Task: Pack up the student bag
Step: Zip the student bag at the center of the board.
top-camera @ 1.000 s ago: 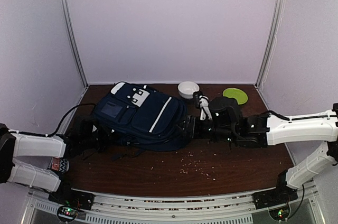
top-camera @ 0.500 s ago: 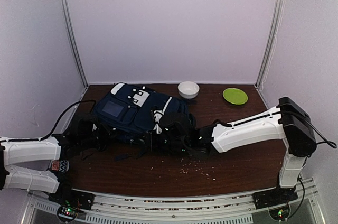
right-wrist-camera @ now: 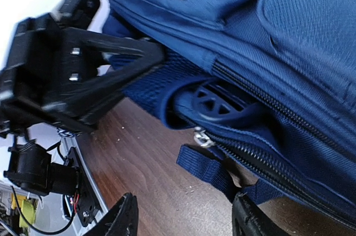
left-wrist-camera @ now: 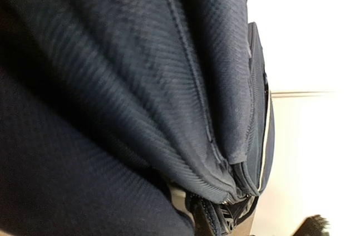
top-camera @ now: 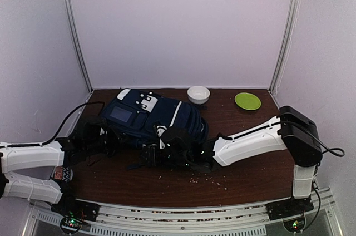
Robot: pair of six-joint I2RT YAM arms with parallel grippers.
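Observation:
The student bag (top-camera: 153, 118), a navy backpack with white stripe trim, lies on the brown table at the middle left. My left gripper (top-camera: 103, 139) is at its left end. Fabric (left-wrist-camera: 167, 80) fills its own view and hides its fingers. In the right wrist view the black left gripper (right-wrist-camera: 83, 74) has its tip closed on the bag's edge. My right gripper (right-wrist-camera: 186, 222) is open and empty, low over the table by the bag's front edge (top-camera: 158, 151). It faces a zipper pull (right-wrist-camera: 201, 137), a strap loop (right-wrist-camera: 208, 169) and a dark spoked plastic piece (right-wrist-camera: 222, 102) in the gap.
A white bowl (top-camera: 198, 94) and a green plate (top-camera: 247, 101) stand at the back right. Crumbs (top-camera: 208, 177) lie on the table in front of the bag. A patterned item (top-camera: 62, 173) sits by the left arm's base. Walls close three sides.
My right arm has swung left from the bag's right side along its front edge, reaching its left half. The bag has bunched slightly. My left gripper has stayed at the bag's left end.

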